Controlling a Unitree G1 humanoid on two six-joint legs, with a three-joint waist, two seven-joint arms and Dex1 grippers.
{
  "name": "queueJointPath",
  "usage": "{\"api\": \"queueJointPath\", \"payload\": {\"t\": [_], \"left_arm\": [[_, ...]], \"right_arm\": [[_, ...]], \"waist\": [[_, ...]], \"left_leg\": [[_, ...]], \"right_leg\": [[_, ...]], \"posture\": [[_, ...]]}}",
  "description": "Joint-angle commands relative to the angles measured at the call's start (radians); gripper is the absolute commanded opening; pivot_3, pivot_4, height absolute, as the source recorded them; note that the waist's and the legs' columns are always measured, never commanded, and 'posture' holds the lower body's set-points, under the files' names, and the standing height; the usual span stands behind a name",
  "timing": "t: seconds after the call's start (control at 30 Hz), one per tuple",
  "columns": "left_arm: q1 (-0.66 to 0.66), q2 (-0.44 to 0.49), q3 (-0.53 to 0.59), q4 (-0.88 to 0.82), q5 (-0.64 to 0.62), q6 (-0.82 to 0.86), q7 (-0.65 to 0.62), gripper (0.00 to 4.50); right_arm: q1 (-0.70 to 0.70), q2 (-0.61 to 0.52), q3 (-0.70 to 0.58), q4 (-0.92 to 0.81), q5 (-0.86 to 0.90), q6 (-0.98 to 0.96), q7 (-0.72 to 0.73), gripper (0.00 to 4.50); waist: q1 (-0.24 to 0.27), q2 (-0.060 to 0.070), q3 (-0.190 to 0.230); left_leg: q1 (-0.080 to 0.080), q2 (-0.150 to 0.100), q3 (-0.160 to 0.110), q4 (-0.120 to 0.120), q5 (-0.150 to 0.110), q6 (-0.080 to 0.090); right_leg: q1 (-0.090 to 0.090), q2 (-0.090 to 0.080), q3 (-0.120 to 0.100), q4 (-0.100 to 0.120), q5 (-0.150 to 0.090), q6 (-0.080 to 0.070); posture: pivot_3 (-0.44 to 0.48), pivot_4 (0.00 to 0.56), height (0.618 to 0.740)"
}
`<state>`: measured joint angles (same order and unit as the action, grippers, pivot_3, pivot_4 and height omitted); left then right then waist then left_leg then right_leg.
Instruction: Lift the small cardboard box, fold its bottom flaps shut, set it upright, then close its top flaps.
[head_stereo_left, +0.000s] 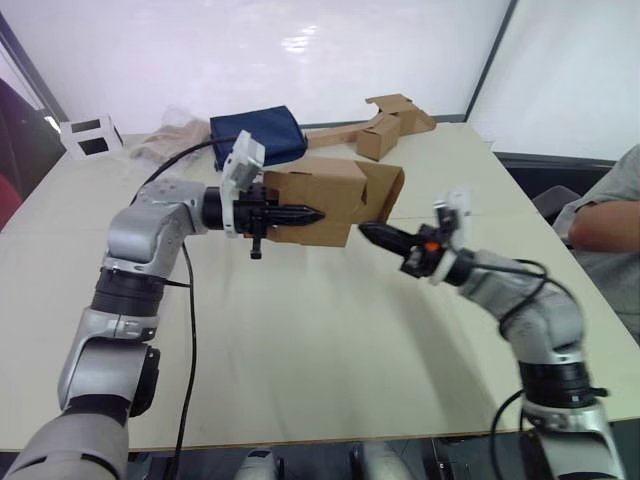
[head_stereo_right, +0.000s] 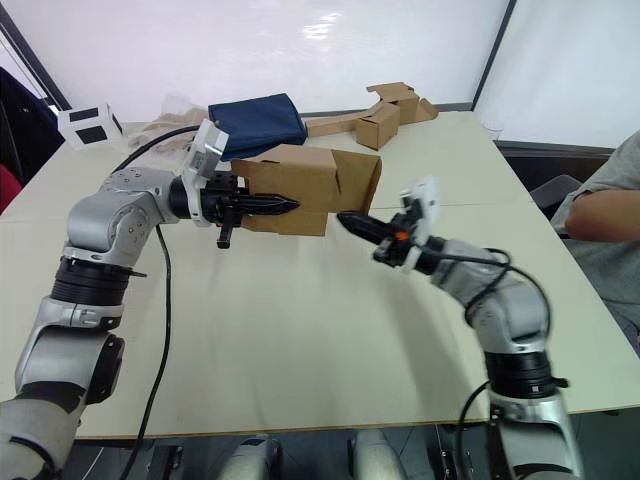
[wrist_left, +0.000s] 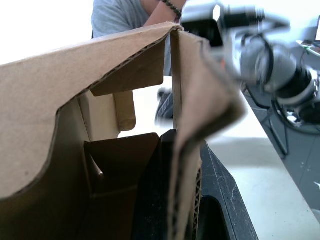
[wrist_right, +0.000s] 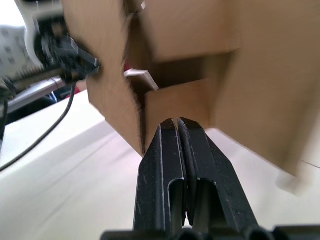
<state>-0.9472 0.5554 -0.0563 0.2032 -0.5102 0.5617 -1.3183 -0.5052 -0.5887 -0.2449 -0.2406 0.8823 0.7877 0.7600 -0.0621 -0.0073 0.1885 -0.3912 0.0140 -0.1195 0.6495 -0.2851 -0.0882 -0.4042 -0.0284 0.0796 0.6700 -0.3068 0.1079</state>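
Note:
The small cardboard box (head_stereo_left: 325, 192) hangs on its side above the middle of the table (head_stereo_left: 300, 330). My left gripper (head_stereo_left: 312, 215) is shut on the box's near side wall, which runs between its fingers (wrist_left: 220, 200) in the left wrist view. The flaps (head_stereo_left: 388, 188) at the box's right end are partly folded in; I cannot tell whether they are the bottom flaps or the top flaps. My right gripper (head_stereo_right: 343, 217) is shut and empty, its tip at the lower edge of that end, just below an inward-folded flap (wrist_right: 175, 100).
At the table's far side lie a navy blue bag (head_stereo_left: 258, 135), a brown box joined to a long cardboard strip (head_stereo_left: 385, 125), crumpled plastic (head_stereo_left: 165, 135) and a small white box (head_stereo_left: 90, 137). A person (head_stereo_left: 610, 215) sits at the right edge.

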Motion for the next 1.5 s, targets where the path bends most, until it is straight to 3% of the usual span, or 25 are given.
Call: {"api": "queueJointPath", "payload": {"t": [0.03, 0.4, 0.57, 0.8, 1.07, 1.4, 1.5], "left_arm": [[-0.020, 0.003, 0.033, -0.009, -0.018, -0.005, 0.005, 0.00], [-0.035, -0.003, 0.039, -0.011, -0.044, 0.031, 0.010, 0.00], [-0.038, -0.005, 0.047, -0.012, -0.051, 0.047, 0.017, 0.00], [-0.032, -0.008, 0.067, -0.011, -0.064, 0.069, 0.031, 0.00], [-0.032, -0.012, 0.062, -0.005, -0.067, 0.067, 0.036, 0.00], [-0.050, -0.016, 0.060, 0.013, -0.079, 0.088, 0.016, 0.00], [-0.052, -0.016, 0.065, 0.014, -0.089, 0.098, 0.016, 0.00]], "right_arm": [[0.000, -0.028, -0.065, -0.010, 0.075, 0.037, -0.005, 0.05], [-0.153, 0.049, 0.067, 0.426, -0.328, -0.360, -0.026, 0.05], [-0.218, 0.104, 0.095, 0.496, -0.354, -0.414, 0.023, 0.05], [-0.154, 0.145, 0.102, 0.318, -0.247, -0.293, 0.069, 0.05], [-0.071, 0.192, 0.058, 0.095, -0.077, -0.140, -0.016, 0.05], [-0.050, 0.250, 0.052, 0.012, 0.069, -0.037, -0.094, 0.05], [-0.045, 0.258, 0.056, 0.004, 0.085, -0.028, -0.106, 0.81]], "waist": [[-0.006, 0.000, 0.000], [-0.011, 0.000, 0.000], [-0.008, 0.000, 0.000], [-0.008, 0.000, 0.000], [-0.008, 0.000, 0.000], [-0.008, 0.000, 0.000], [-0.008, 0.000, 0.000]], "left_leg": [[0.000, 0.000, 0.000, 0.000, 0.000, 0.000], [0.001, 0.000, 0.001, 0.000, 0.000, 0.000], [0.000, 0.000, 0.001, 0.000, 0.001, -0.002], [0.000, 0.000, 0.001, 0.000, 0.004, -0.007], [0.000, 0.000, 0.001, 0.000, 0.004, -0.007], [0.000, 0.000, 0.000, 0.000, 0.004, -0.007], [0.000, 0.000, 0.000, 0.000, 0.004, -0.006]], "right_leg": [[0.000, 0.000, 0.000, 0.000, 0.000, 0.000], [-0.001, 0.001, 0.001, 0.001, 0.000, 0.000], [-0.001, 0.000, 0.001, 0.001, 0.000, 0.000], [-0.001, 0.000, 0.001, 0.001, 0.000, 0.000], [-0.001, 0.000, 0.001, 0.002, 0.000, 0.000], [-0.001, 0.000, 0.000, 0.002, 0.000, 0.000], [-0.001, 0.000, 0.000, 0.002, 0.000, 0.000]], "posture": [[0.000, 0.150, 0.740], [0.000, 0.150, 0.740], [0.000, 0.150, 0.740], [0.000, 0.150, 0.740], [0.000, 0.150, 0.740], [0.000, 0.150, 0.740], [0.000, 0.150, 0.740]]}}
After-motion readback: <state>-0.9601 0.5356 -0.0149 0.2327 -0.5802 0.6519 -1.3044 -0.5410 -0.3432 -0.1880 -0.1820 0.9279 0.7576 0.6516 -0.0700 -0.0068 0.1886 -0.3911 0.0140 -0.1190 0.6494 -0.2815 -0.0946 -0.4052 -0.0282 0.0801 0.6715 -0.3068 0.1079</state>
